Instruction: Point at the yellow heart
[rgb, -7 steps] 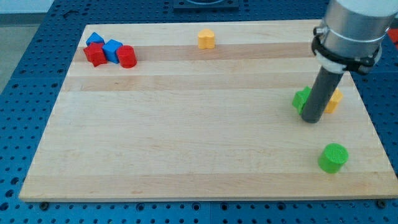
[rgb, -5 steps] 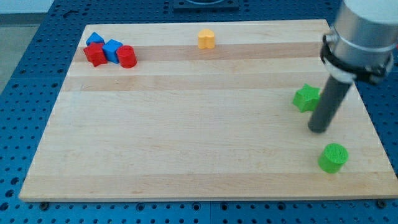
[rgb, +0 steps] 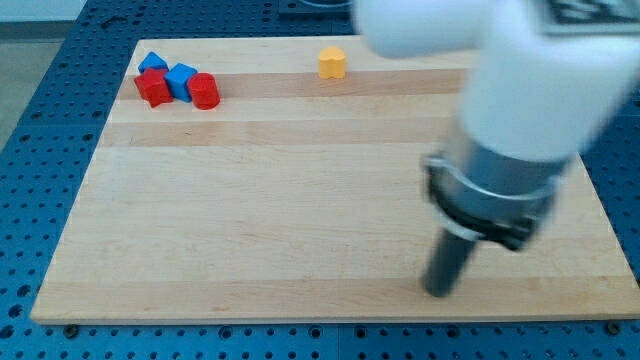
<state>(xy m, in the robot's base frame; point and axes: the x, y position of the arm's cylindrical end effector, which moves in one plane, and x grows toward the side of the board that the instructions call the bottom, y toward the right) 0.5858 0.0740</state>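
My tip (rgb: 439, 291) rests on the board near the view's bottom right, far from every visible block. The arm's body is blurred and covers the right side of the board. A yellow block (rgb: 332, 63) sits near the view's top centre; its shape is too small to make out. The yellow block and the two green blocks seen earlier at the right are hidden behind the arm.
A cluster of two red blocks (rgb: 153, 89) (rgb: 204, 91) and two blue blocks (rgb: 180, 77) (rgb: 153, 63) sits at the view's top left. The wooden board (rgb: 250, 220) lies on a blue perforated table.
My tip has moved down and left, from beside the green star to the board's lower right. The arm now hides the green star, the green cylinder and the yellow block beside them.
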